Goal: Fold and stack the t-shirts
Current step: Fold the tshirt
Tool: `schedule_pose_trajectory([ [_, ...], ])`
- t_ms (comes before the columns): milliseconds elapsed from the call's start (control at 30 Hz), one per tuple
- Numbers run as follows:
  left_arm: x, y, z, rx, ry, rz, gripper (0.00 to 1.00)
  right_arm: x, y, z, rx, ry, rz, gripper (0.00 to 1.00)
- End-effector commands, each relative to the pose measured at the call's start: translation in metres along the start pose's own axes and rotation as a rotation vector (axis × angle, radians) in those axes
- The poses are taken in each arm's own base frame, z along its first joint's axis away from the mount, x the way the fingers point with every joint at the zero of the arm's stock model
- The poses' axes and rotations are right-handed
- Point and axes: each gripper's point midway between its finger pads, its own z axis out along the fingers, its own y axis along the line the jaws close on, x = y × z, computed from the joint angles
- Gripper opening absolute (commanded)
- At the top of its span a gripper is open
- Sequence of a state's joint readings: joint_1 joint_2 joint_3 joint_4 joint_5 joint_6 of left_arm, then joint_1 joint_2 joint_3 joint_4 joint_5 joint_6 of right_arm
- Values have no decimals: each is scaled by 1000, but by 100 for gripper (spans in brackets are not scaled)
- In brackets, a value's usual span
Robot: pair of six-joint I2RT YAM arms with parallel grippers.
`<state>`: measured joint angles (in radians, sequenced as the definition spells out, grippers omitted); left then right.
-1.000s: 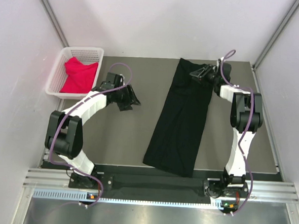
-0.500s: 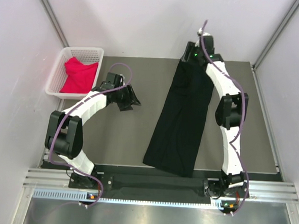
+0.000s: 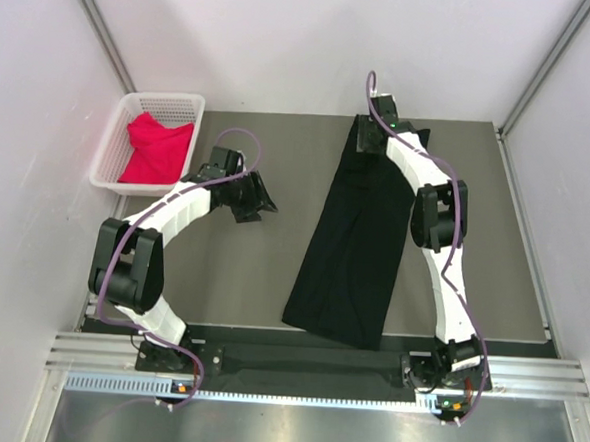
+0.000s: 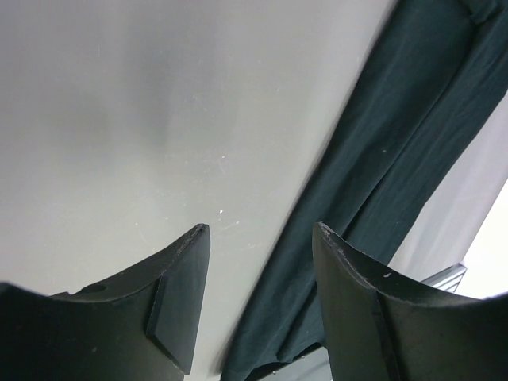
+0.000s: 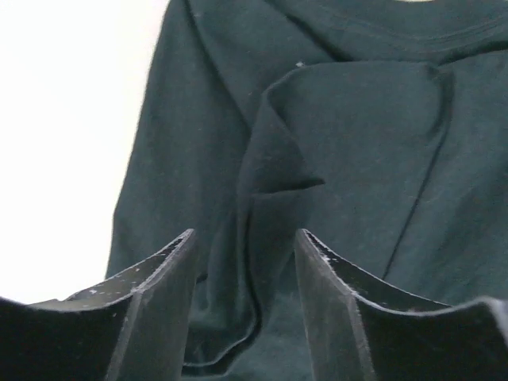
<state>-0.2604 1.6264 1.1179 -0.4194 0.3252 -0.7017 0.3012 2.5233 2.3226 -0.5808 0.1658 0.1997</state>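
Between the parted fingers of the right hand (image 5: 244, 238), which grip nothing, the right wrist view shows a rumpled fold and the collar seam at the far end of the black t-shirt (image 5: 357, 159); from overhead that detail is lost. Over bare table (image 4: 119, 119), the left hand (image 4: 260, 234) also has its jaws apart and empty, and its own view catches the black shirt's long edge off to one side. Only the overhead view takes in the whole black shirt, a long strip on the table, and the red-pink t-shirt (image 3: 157, 147) bunched in the white basket (image 3: 109, 155) at the far left corner.
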Motion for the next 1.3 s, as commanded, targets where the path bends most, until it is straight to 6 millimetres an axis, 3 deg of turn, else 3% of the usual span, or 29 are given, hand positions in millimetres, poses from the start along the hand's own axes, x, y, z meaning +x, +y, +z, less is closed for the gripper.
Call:
schedule_pose_trajectory([
  [0, -7, -8, -8, 38, -36, 21, 59, -28, -3, -8, 50, -93, -27, 49],
  [167, -6, -7, -8, 35, -33, 22, 59, -31, -5, -4, 60, -112, -14, 43],
  [300, -5, -6, -8, 34, -32, 23, 59, -40, -7, -6, 35, -140, 47, 26],
  [400, -6, -6, -8, 34, -34, 23, 59, -37, -9, -6, 16, -137, 81, 23],
  [600, -7, -8, -8, 38, -33, 27, 59, -37, -21, -6, 4, -125, 156, 3],
  [667, -7, -7, -8, 37, -32, 25, 59, -45, -24, -15, 1, -145, 181, 1],
  [700, -8, -9, -9, 40, -33, 30, 59, -38, -26, -15, 3, -132, 185, 0],
  [733, -8, -9, -9, 39, -32, 31, 59, -52, -29, -27, -3, -173, 199, 0],
  [933, -11, -11, -10, 43, -28, 38, 59, -46, -52, -44, 20, -176, 266, 0],
  [967, -11, -12, -10, 45, -28, 40, 59, -55, -54, -52, 9, -207, 287, 0],
  [1000, -12, -13, -10, 46, -28, 42, 59, -44, -57, -50, 7, -188, 295, 0],
  [1067, -11, -12, -10, 46, -25, 43, 59, -50, -64, -57, 1, -217, 337, 0],
  [1100, -11, -12, -9, 47, -21, 44, 59, -38, -65, -54, -4, -196, 351, 0],
  [1267, -9, -11, -9, 43, -12, 48, 59, -25, -78, -54, -22, -193, 466, 1],
])
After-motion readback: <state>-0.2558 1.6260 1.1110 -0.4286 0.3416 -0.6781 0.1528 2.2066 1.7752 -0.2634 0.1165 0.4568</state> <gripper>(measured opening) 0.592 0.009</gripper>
